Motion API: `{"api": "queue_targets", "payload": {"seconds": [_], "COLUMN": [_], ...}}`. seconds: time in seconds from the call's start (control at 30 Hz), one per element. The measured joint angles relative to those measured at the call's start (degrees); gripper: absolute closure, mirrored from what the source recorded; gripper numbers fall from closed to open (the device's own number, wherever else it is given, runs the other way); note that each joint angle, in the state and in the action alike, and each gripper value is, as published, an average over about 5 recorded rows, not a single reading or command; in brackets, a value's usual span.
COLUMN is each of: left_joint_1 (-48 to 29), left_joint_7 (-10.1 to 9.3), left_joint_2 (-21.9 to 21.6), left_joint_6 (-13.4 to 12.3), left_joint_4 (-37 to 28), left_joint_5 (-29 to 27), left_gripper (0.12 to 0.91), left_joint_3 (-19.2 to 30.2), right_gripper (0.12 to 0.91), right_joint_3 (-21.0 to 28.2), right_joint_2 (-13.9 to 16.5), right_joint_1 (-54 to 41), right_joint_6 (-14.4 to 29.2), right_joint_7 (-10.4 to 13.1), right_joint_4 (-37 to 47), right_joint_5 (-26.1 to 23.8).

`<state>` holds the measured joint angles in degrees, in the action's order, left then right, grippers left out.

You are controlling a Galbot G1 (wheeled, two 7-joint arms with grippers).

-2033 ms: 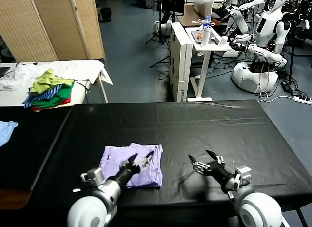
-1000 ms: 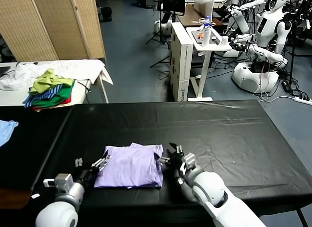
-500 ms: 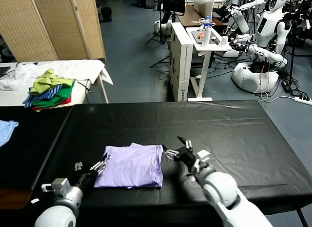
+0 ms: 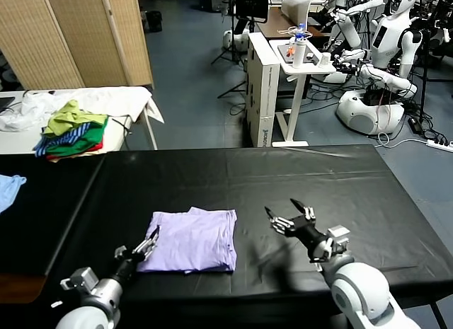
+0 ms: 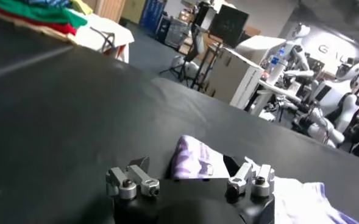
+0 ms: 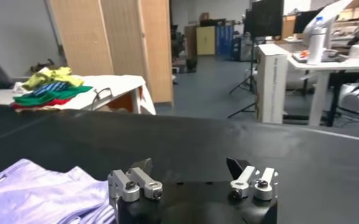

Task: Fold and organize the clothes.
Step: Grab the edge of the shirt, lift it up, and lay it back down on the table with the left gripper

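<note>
Lavender T-shirt (image 4: 191,240) folded flat | long axis left-right | black table (image 4: 297,180)

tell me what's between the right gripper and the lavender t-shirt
Nothing: in the head view only bare black table lies between the open right gripper and the folded lavender T-shirt.

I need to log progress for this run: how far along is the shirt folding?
Done: the lavender T-shirt lies folded into a compact rectangle on the black table. In hand: nothing; the left hand is open at the shirt's left edge, and the right hand is open off to its right. Left: possibly a final tidy or putting it away.
</note>
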<state>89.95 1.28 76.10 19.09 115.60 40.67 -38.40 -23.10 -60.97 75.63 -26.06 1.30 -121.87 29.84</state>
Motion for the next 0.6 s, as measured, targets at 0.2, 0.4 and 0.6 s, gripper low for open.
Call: {"api": "queue_targets", "payload": {"seconds": [0.2,0.4,0.6], "left_joint_1": [-0.1,0.0,0.0], "left_joint_7": [0.27,0.41,0.19], "left_joint_2": [0.6,0.8,1.1], "left_joint_6": [-0.2,-0.1,0.3], "left_joint_4": [-1.5,-1.7,-1.7], "left_joint_5": [2.3,3.1,4.1], "left_gripper": [0.138,0.424,0.778], "left_joint_3": [-0.1,-0.2,-0.2], "right_gripper": [0.118,0.118,0.118], "right_joint_3": [-0.5,-0.4,-0.6], "right_joint_2": [0.0,-0.1,-0.2], "right_joint_1": [0.6,0.5,0.5], "right_joint_6": [0.0,-0.1,-0.1], "right_joint_7": [0.0,0.0,0.0], "right_joint_4": [-0.4,-0.4,-0.4], "right_joint_5": [-0.1,-0.2,-0.3]}}
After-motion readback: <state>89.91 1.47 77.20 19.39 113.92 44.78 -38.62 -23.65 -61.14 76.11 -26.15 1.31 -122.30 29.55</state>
